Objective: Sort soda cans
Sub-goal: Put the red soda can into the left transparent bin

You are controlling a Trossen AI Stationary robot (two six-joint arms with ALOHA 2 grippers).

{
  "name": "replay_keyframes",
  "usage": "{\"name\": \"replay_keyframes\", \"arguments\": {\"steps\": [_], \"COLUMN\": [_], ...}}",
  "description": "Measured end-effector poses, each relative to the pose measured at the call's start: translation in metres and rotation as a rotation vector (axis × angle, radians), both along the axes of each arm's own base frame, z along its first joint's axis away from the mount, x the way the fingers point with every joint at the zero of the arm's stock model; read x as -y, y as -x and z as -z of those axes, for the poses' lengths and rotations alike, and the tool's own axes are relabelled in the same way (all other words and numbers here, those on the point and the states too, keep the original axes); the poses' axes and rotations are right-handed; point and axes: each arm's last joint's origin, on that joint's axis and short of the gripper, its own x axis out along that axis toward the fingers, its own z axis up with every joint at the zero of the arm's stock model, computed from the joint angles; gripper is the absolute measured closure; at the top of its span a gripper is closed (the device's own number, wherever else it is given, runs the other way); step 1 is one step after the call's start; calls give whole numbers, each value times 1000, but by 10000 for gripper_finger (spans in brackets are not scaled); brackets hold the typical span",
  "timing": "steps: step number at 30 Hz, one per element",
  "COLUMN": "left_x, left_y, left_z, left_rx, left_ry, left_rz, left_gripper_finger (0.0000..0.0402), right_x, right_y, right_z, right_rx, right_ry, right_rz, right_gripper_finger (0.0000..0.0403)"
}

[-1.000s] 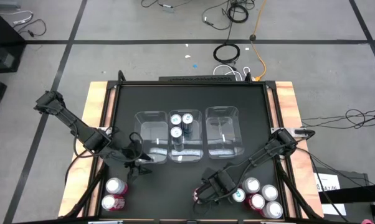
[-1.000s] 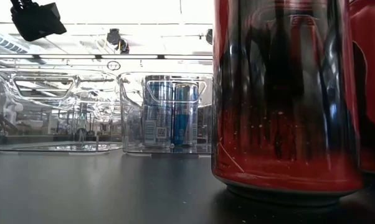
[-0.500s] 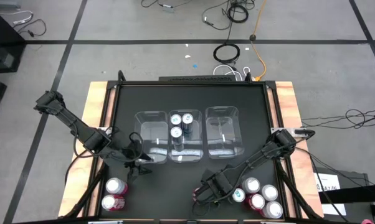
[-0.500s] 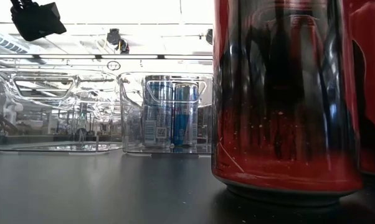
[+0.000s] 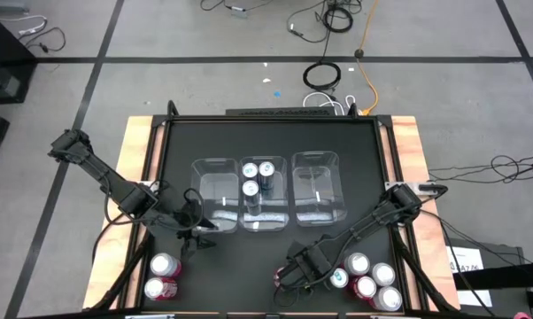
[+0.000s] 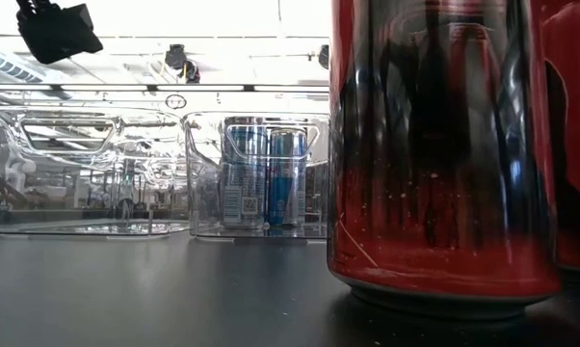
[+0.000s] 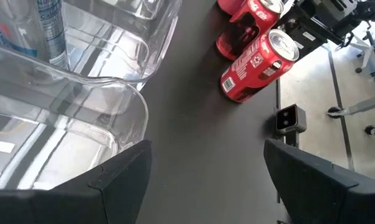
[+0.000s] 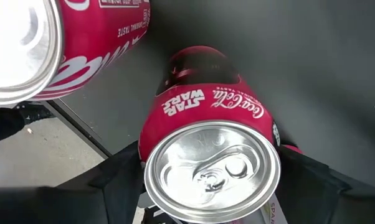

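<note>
A red soda can (image 8: pixel 206 118) stands upright on the black table near its front edge, with my right gripper (image 8: pixel 209 177) shut on it from above. A second red can (image 8: pixel 81 43) stands right beside it. In the high view my right gripper (image 5: pixel 289 273) covers both. Up close in the low view are two red cans (image 6: pixel 435 145). My left gripper (image 5: pixel 200 235) hangs open and holds nothing beside the left clear bin (image 5: pixel 215 190). Three blue cans (image 5: pixel 258 177) stand in the middle bin. My right gripper has the red can between its two fingers (image 8: pixel 113 180), one on each side of the can's wall (image 8: pixel 151 127) just below the silver top. The fingers point down from above. The can stands upright with its bottom on the table.
Two red cans (image 5: pixel 162 276) stand at the near left corner and several cans (image 5: pixel 373 282) at the near right. A third clear bin (image 5: pixel 318 190) stands to the right of the middle one. The low camera (image 7: pixel 290 118) sits at the table's front edge, close to the two red cans (image 7: pixel 253 62).
</note>
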Motion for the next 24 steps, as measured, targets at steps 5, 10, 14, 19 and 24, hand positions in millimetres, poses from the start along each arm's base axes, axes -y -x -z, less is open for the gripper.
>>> {"name": "replay_keyframes", "arguments": {"steps": [5,10,14,19,24], "left_x": [0,0,0,0,0], "left_y": [0,0,0,0,0], "left_z": [0,0,0,0,0], "left_rx": [14,14,14,14,15], "left_ry": [-59,-58,-59,-59,-62], "left_rz": [47,47,47,47,50], "left_gripper_finger": [84,84,84,84,84], "right_x": [5,14,19,27,34], "right_y": [7,19,26,35,44], "right_z": [-12,-40,-55,-77,-94], "right_rx": [17,60,99,168,232], "right_ry": [31,37,30,34,39], "right_rz": [12,51,73,94,105], "right_gripper_finger": [121,122,122,122,121]}}
